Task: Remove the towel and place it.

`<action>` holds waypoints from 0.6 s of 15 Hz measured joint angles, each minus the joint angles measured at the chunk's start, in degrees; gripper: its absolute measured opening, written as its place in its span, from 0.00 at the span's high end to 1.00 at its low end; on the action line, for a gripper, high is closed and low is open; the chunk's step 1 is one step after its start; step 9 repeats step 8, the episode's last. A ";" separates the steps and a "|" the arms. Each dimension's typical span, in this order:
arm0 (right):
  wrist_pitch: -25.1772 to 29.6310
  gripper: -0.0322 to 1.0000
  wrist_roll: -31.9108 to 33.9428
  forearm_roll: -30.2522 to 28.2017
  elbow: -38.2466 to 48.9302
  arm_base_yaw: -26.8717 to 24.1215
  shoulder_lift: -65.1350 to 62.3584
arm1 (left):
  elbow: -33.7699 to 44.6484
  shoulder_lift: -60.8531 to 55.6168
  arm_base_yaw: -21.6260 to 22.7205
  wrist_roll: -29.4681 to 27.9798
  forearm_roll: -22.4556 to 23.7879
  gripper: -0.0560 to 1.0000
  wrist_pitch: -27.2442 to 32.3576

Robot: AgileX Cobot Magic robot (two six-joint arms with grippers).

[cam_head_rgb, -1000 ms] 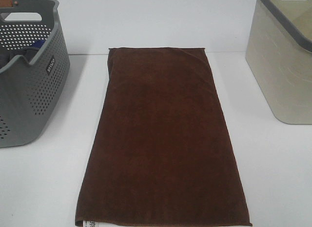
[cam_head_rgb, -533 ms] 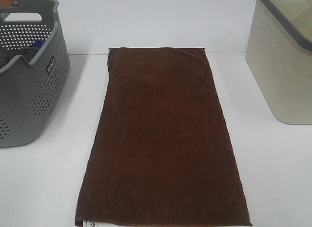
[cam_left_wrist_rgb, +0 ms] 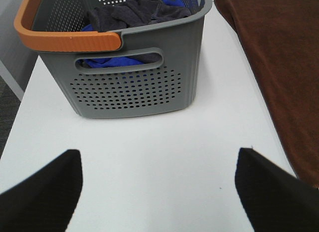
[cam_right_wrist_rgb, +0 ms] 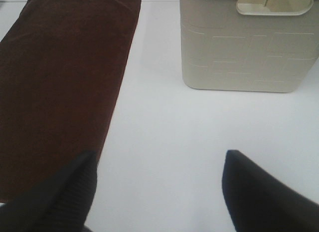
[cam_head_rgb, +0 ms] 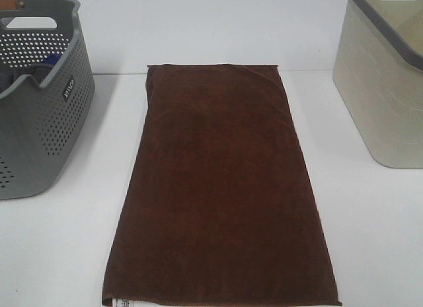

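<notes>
The dark brown towel (cam_head_rgb: 221, 188) lies spread flat down the middle of the white table, its white tag (cam_head_rgb: 123, 302) at the near hem. It also shows in the left wrist view (cam_left_wrist_rgb: 279, 67) and the right wrist view (cam_right_wrist_rgb: 60, 82). My left gripper (cam_left_wrist_rgb: 157, 192) is open and empty over bare table, left of the towel and in front of the grey basket. My right gripper (cam_right_wrist_rgb: 159, 192) is open and empty over bare table, beside the towel's edge. Neither gripper shows in the exterior high view.
A grey perforated basket (cam_head_rgb: 39, 122) with an orange handle (cam_left_wrist_rgb: 70, 40) stands at the left, holding dark grey and blue cloths (cam_left_wrist_rgb: 134, 12). A beige basket (cam_head_rgb: 383, 89) with a grey rim stands at the right, seen also in the right wrist view (cam_right_wrist_rgb: 249, 47).
</notes>
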 joint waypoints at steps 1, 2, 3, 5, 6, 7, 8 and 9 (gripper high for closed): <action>0.00 0.31 0.00 0.00 0.00 0.00 0.00 | 0.00 0.00 0.00 0.00 0.00 0.20 0.00; 0.00 0.31 0.00 0.00 0.00 0.00 0.00 | 0.00 0.00 0.00 0.00 0.00 0.20 0.00; 0.00 0.31 0.00 0.00 0.00 0.00 0.00 | 0.00 0.00 0.00 0.00 0.00 0.20 0.00; 0.00 0.31 0.00 0.00 0.00 0.00 0.00 | 0.00 0.00 0.00 0.00 0.00 0.20 0.00; 0.00 0.31 0.00 0.00 0.00 0.00 0.00 | 0.00 0.00 0.00 0.00 0.00 0.20 0.00; 0.00 0.31 0.00 0.00 0.00 0.00 0.00 | 0.00 0.00 0.00 0.00 0.00 0.20 0.00; 0.00 0.31 0.00 0.00 0.00 0.00 0.00 | 0.00 0.00 0.00 0.00 0.00 0.20 0.00; 0.00 0.31 0.00 0.00 0.00 0.00 0.00 | 0.00 0.00 0.00 0.00 0.00 0.20 0.00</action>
